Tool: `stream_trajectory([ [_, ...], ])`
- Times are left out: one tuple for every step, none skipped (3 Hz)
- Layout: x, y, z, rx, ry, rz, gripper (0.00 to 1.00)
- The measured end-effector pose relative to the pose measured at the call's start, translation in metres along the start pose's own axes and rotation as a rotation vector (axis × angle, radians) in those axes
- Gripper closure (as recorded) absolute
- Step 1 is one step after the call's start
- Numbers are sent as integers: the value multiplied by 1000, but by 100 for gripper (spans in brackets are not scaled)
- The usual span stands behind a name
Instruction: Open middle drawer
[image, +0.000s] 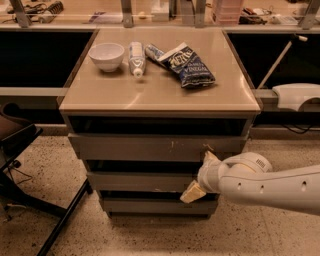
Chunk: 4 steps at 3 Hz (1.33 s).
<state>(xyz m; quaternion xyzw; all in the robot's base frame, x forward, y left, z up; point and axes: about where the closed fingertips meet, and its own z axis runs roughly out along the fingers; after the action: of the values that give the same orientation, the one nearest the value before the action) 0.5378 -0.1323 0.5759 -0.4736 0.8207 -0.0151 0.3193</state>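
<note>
One cabinet (160, 95), tan top. Grey drawer fronts, three in all: one upper front (140, 148), one middle drawer (140, 181), one lower front (150, 205). Loose items on the top, four: one white bowl (106, 55), one white tube (135, 58) lying flat, one small white-and-blue tube, one dark blue snack bag (187, 65). One white arm (280, 187) reaches in from the right. It carries one gripper (201, 176), set at the right end of the middle drawer. One black chair (20, 150), left edge.

White rounded arm (270, 186) with small dark holes, tan pincer (201, 176) at its tip, lower centre
</note>
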Motion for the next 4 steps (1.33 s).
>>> stream_trajectory([
  [0, -1, 0, 1, 0, -1, 0],
  [49, 13, 11, -22, 45, 79, 0],
  [127, 37, 20, -49, 125, 194, 0],
  [133, 42, 25, -59, 133, 202, 0],
])
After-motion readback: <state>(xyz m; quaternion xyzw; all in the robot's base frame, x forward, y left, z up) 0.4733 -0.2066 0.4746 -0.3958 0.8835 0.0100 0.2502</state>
